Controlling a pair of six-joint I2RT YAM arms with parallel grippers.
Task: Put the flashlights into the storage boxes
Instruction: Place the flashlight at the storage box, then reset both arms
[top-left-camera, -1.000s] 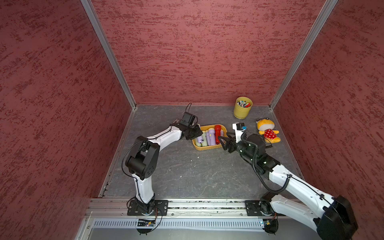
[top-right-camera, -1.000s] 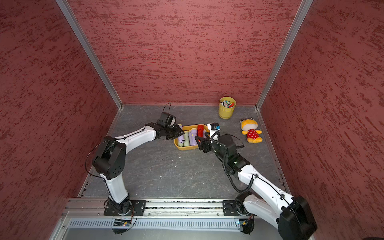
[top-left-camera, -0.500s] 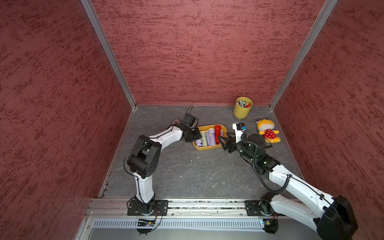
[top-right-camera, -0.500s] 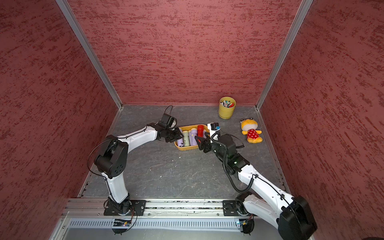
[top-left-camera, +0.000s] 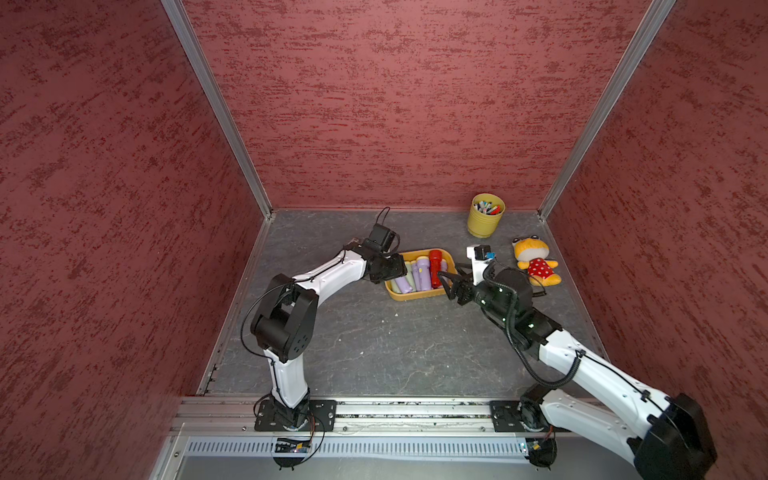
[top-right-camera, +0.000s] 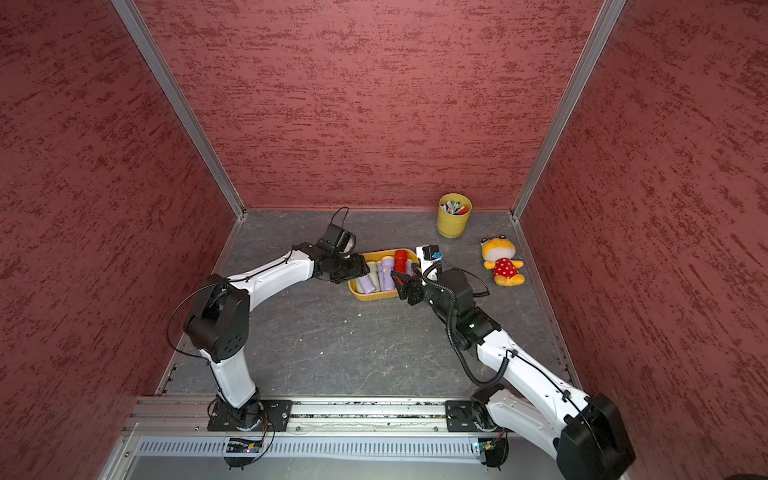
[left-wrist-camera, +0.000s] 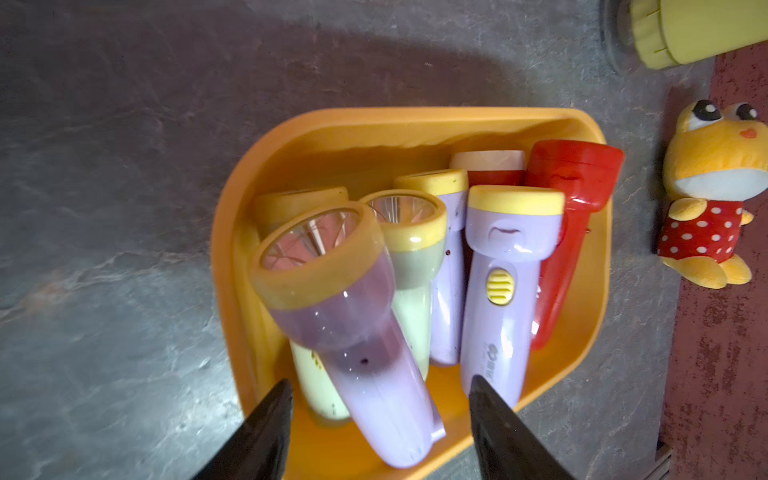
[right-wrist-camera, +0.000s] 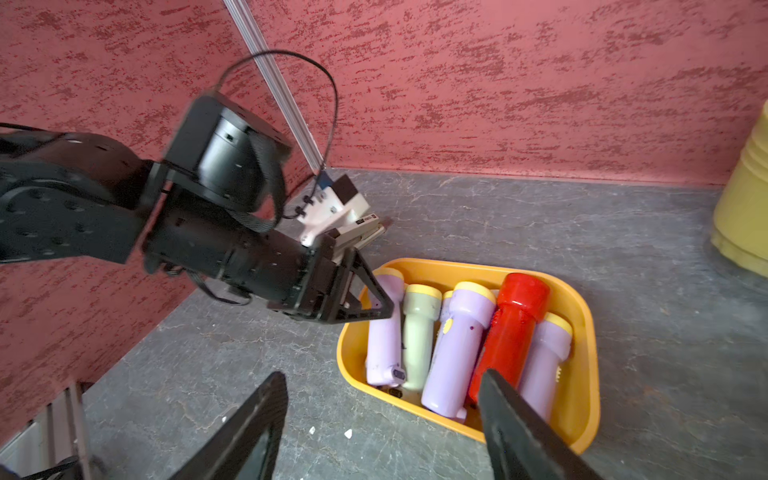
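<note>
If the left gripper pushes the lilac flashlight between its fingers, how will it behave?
The lilac flashlight probably rolls or slides: its body is round and glossy, and it rests tilted on a pale green flashlight, not flat in the tray. It looks like stiff plastic, so it should not bend. The flared head may make it curve.
</note>
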